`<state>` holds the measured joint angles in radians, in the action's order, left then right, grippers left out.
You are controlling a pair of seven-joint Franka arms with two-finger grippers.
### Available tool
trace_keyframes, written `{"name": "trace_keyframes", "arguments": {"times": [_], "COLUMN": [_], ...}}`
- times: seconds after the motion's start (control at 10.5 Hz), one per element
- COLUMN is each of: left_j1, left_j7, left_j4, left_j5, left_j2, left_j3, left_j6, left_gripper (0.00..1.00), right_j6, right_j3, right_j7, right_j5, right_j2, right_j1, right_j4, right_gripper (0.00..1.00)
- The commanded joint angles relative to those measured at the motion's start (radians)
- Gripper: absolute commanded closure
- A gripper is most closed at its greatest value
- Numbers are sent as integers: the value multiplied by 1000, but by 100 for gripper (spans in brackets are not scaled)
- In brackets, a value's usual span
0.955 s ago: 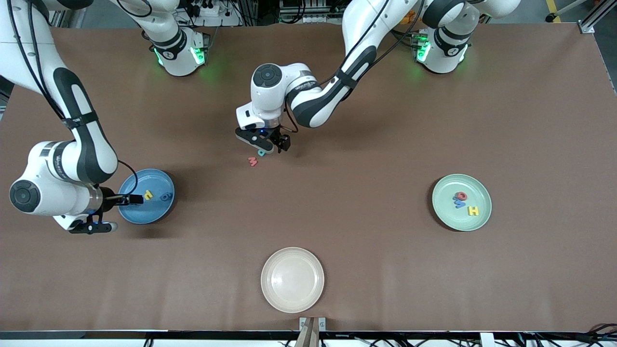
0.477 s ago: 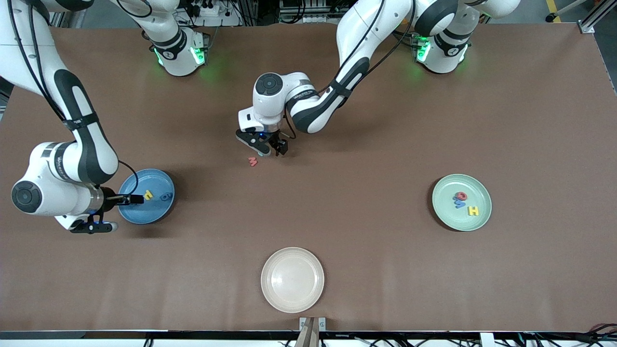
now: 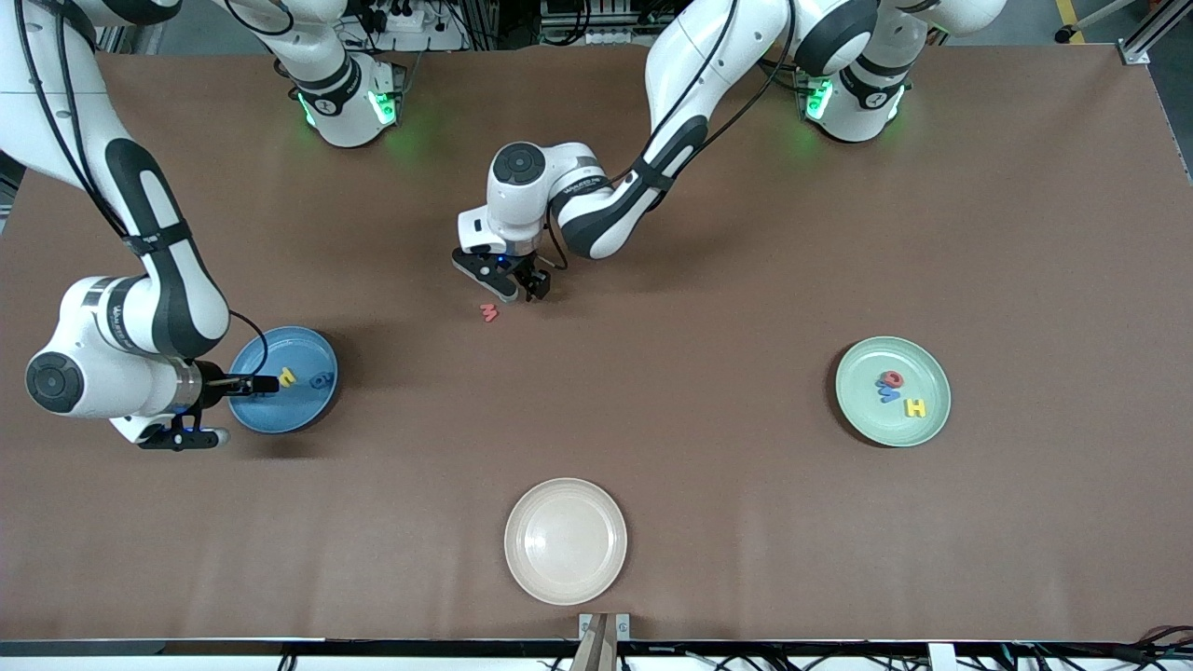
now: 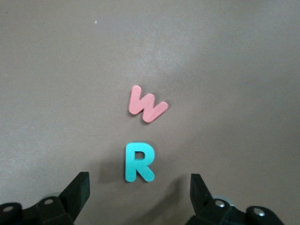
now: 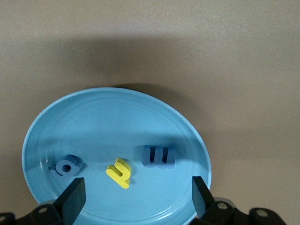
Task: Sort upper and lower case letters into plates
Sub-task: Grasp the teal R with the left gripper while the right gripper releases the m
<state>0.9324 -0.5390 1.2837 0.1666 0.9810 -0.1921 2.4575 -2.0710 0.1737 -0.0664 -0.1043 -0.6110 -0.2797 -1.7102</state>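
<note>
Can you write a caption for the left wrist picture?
Open left hand straddles a teal R lying beside a pink W on the brown table.

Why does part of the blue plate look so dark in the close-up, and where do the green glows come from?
Right wrist view: a shadow, probably the gripper's own, darkens the blue plate at its rim. Front view: green lights on both arm bases tint the table around them.

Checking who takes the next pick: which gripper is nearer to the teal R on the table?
Left. The left gripper hangs directly over the teal R, fingers open either side. The right gripper is over the blue plate, at the right arm's end of the table.
</note>
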Motion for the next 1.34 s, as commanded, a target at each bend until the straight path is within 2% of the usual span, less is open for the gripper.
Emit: {"name": "trace_keyframes", "arguments": {"times": [0.0, 0.29, 0.38, 0.86, 1.24], "left_j1": [13, 14, 14, 17, 31], "left_j7": [21, 46, 63, 99, 131], "left_j4": [-32, -32, -32, -32, -34], "left_j5": [19, 21, 21, 24, 22], "left_j2": [19, 21, 21, 33, 33], "left_j3": [10, 11, 11, 14, 43], "left_j6": [8, 8, 8, 8, 9], "left_gripper": [17, 24, 28, 29, 36], "right_j6": [8, 110, 118, 118, 114], "right_j3": [13, 24, 26, 26, 30], "right_j7": [13, 14, 17, 28, 27], "right_j5": [0, 3, 3, 3, 2], "right_j2": [3, 33, 30, 31, 36], "right_j1": [0, 0, 5, 2, 8], "right_j4": [1, 33, 61, 72, 76], "right_gripper": [0, 0, 0, 0, 0]}}
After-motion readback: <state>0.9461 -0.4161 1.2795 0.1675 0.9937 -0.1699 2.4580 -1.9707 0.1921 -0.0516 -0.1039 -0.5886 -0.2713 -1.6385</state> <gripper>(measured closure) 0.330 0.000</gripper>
